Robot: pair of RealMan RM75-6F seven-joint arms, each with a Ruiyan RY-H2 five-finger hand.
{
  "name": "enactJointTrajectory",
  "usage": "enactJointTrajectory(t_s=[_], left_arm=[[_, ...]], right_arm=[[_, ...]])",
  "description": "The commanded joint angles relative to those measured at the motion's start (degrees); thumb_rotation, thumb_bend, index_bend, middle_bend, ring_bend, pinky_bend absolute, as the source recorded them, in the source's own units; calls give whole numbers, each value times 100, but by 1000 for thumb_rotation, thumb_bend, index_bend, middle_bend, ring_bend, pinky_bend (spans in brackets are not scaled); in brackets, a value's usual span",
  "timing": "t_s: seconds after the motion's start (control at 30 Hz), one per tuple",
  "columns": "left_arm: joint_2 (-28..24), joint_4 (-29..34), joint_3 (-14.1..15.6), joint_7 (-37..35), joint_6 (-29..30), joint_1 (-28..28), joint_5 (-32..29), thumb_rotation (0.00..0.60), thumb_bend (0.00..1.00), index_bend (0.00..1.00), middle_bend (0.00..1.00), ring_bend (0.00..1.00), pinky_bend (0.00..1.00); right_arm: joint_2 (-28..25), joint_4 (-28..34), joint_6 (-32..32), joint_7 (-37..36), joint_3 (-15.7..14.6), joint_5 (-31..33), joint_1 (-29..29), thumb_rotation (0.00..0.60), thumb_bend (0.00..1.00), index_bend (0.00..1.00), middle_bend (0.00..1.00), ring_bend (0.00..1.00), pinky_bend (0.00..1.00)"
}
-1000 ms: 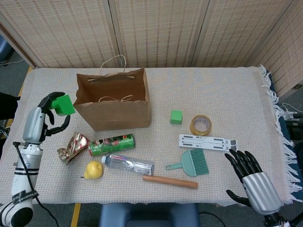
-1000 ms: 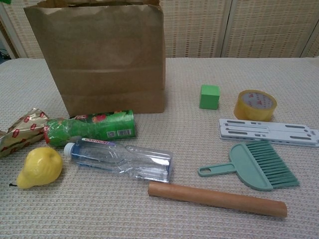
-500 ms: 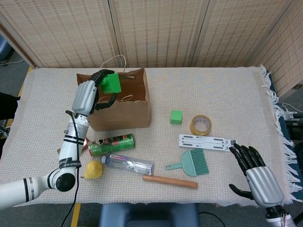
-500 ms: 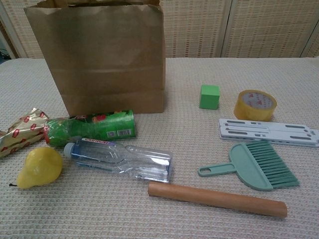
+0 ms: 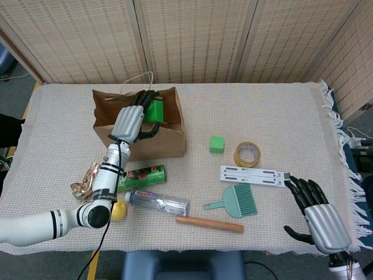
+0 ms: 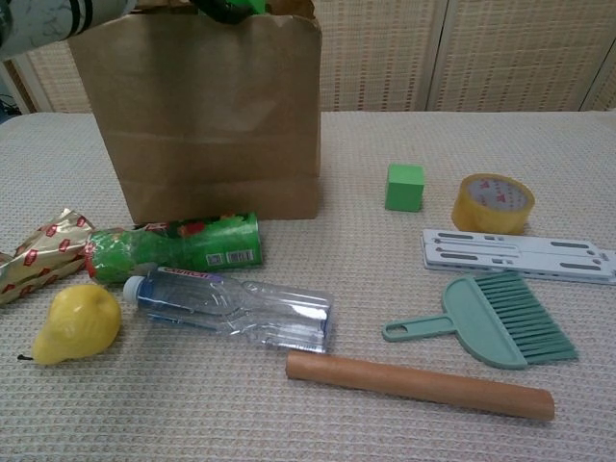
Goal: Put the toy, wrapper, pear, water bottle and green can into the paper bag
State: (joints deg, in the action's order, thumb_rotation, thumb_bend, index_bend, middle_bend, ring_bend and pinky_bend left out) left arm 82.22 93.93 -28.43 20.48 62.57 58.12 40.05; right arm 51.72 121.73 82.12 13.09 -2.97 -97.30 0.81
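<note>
Now the bright green toy (image 5: 154,110) (blocky) sits above the paper bag (image 5: 166,140).

Chest view – left hand (image 6: 226,8) & toy (image 6: 256,6) cut off at top edge.

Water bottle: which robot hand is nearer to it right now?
Left. The left robot hand is up at the paper bag opening, holding the green toy, just behind the water bottle. The right robot hand sits open at the table's far right edge.
</note>
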Motion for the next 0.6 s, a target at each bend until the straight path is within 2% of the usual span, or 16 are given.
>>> enactJointTrajectory(t_s=[0.03,0.27,0.43,0.53,0.6], left_arm=[[-137,215,-70,-101,85,-46,115,600,407,81,41,10,220],[-451,733,12,-86,253,-214,225,600,390,37,22,1,197],[-808,1081,34,-336,609,-600,516,600,435,122,54,52,237],[-1252,1372,62,-667,788,-1038,729,600,494,165,86,79,270],[-1691,1693,149,-933,832,-1437,873,600,497,183,101,84,279]], right_arm=[[6,1,17,38,-24,-55,-14,600,54,0,0,0,0],[22,0,87,74,-89,-228,-60,600,54,0,0,0,0],[12,-5,158,36,-130,-345,-100,600,53,0,0,0,0],[1,-26,149,27,-167,-395,-111,600,54,0,0,0,0],[-2,-34,144,15,-178,-410,-112,600,54,0,0,0,0]])
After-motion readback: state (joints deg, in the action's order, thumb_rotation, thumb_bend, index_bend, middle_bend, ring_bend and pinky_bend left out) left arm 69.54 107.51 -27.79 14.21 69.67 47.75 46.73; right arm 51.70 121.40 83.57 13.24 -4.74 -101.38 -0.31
